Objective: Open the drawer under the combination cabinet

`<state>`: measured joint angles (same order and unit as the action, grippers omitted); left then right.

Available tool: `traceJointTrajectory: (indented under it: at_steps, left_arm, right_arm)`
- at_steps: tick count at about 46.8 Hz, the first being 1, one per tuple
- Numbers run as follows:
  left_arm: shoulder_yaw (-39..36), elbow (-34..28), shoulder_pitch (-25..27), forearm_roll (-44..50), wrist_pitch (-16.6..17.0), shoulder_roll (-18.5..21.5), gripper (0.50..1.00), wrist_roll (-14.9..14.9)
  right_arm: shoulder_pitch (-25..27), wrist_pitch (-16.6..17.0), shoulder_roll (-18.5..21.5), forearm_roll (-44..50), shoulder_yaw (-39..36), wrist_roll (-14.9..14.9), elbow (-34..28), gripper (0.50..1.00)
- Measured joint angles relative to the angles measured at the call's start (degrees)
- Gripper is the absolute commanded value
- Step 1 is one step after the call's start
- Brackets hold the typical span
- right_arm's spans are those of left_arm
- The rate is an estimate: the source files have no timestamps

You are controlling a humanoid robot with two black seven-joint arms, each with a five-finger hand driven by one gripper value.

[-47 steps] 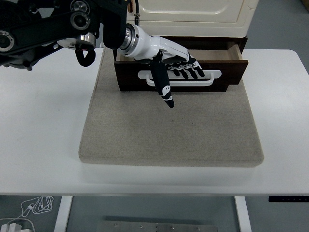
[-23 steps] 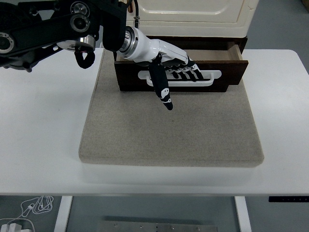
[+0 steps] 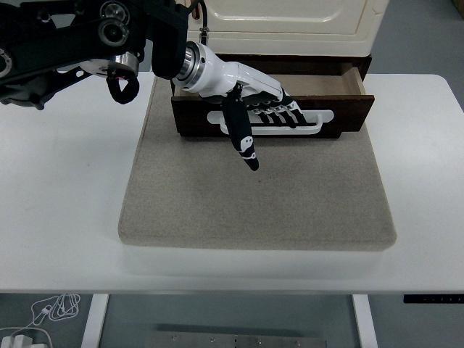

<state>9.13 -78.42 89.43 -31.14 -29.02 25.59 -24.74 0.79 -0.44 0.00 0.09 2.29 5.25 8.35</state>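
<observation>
Just one camera (head view), mounted high on the robot's side, looking forward and down over the white table, fairly close.

No text, label, brand or number can be read anywhere. The cabinet and its drawer show plain faces. The pad and table are unmarked too.

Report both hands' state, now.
Left hand: fingers hooked into the drawer handle, thumb free.
Right hand: not in view.
</observation>
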Motion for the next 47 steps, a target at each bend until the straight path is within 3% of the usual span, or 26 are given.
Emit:
traceJointTrajectory:
  at_steps: [14,29,47]
  left_arm:
    - [1.4,-0.5,0.1,1.5,-0.8,0.3,1.000,0.0]
    - [10.9,-0.1,0.2,2.8,-2.8,1.1,1.000,1.2]
    - [26.6,5.0,-0.7,4.0,-2.6,1.0,1.000,9.6]
  right_arm:
    - [0.0,0.0,0.0,0.0,0.0,0.0,0.0,0.928]
    - [0.0,0.0,0.0,0.0,0.0,0.0,0.0,0.928]
    - [0.0,0.0,0.0,0.0,0.0,0.0,0.0,0.928]
